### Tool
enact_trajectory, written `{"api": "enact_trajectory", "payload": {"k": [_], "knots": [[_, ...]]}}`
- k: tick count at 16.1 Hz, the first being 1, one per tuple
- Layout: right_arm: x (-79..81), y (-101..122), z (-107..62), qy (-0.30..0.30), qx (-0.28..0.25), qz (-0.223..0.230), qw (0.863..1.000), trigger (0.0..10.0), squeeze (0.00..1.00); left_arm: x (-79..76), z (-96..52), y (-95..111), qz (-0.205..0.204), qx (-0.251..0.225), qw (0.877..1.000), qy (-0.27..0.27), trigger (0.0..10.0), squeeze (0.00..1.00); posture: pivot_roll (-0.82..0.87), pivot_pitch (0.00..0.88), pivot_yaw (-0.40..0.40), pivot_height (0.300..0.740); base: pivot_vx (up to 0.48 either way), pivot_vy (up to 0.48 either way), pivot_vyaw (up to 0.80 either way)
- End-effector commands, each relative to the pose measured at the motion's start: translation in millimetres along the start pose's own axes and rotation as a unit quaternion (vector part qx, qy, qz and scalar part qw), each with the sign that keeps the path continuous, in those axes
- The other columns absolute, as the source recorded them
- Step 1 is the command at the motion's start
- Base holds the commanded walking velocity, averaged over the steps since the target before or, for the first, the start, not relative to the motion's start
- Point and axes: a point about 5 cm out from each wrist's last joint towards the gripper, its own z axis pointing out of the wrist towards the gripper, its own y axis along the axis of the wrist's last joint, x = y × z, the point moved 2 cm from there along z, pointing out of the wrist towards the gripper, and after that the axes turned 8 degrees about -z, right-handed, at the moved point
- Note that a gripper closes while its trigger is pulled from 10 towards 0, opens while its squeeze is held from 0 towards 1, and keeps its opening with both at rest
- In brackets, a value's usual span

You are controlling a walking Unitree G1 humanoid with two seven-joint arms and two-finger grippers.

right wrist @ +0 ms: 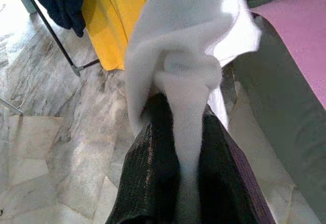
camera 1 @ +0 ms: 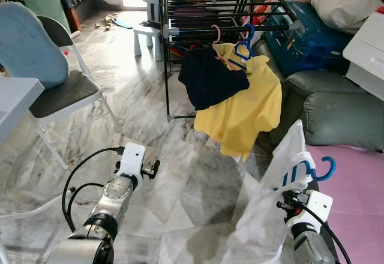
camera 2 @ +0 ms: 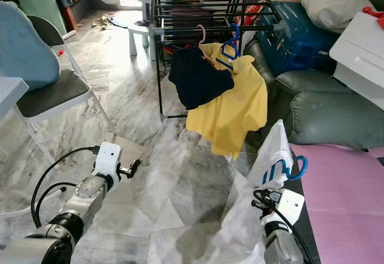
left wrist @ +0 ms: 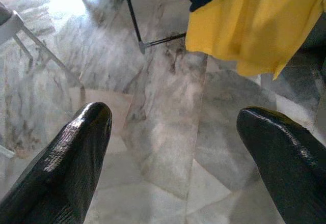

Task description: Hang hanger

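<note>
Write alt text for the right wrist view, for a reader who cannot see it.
The right end effector is shut on a white garment, whose fabric bunches up between its two black fingers. Beyond it, a yellow shirt and a dark navy garment hang over a marble floor, with a pink surface to one side.

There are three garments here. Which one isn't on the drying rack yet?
The white garment on the blue hanger, pinched in the right gripper. The yellow shirt and the dark navy garment already hang from the black metal drying rack.
</note>
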Motion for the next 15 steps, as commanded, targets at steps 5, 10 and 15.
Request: {"api": "enact_trajectory", "payload": {"k": [5,10,15], "knots": [[-2.5,-4,1.2,0.000,0.013,0.004,1.000,10.0,0.00,29.0,-11.1,-16,-0.003,0.022,0.998,0.054,10.0,0.00,0.07,0.000,-0.029,0.740,0.000,0.000,0.00],[2.0,-5,1.2,0.011,0.016,-0.003,1.000,10.0,0.00,26.6,-5.9,-6,-0.004,0.017,0.998,0.055,10.0,0.00,0.06,0.000,-0.021,0.740,0.000,0.160,-0.44],[3.5,-3,2.1,0.010,0.010,0.001,1.000,10.0,0.00,25.5,-5.7,-7,-0.001,0.022,0.998,0.053,10.0,0.00,0.05,0.000,-0.014,0.740,0.000,0.286,-0.69]]}}
